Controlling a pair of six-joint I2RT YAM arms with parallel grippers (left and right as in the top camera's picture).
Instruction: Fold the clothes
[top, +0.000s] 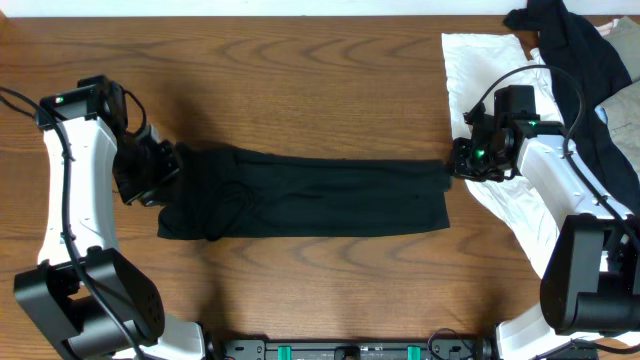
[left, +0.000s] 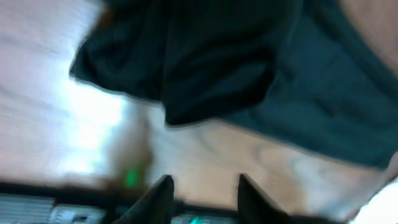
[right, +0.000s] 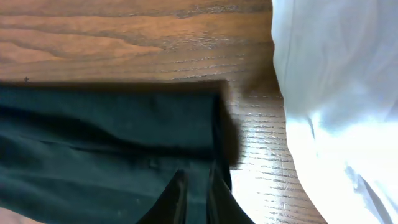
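Observation:
The clothes (top: 310, 195) are a black shirt lying in a long folded strip across the middle of the wooden table. My left gripper (top: 165, 178) is at the strip's left end. In the left wrist view, which is blurred, it (left: 205, 186) is open over bare wood, with the black fabric (left: 249, 56) a little ahead of the tips. My right gripper (top: 457, 165) is at the strip's right end. In the right wrist view, its fingers (right: 198, 186) stand close together with the shirt below the tips.
A large white wrinkled cloth (top: 480, 60) lies at the back right, under my right arm, and close beside the shirt's right end (right: 336, 93). Another black garment (top: 580, 50) is draped over the white cloth in the far right corner.

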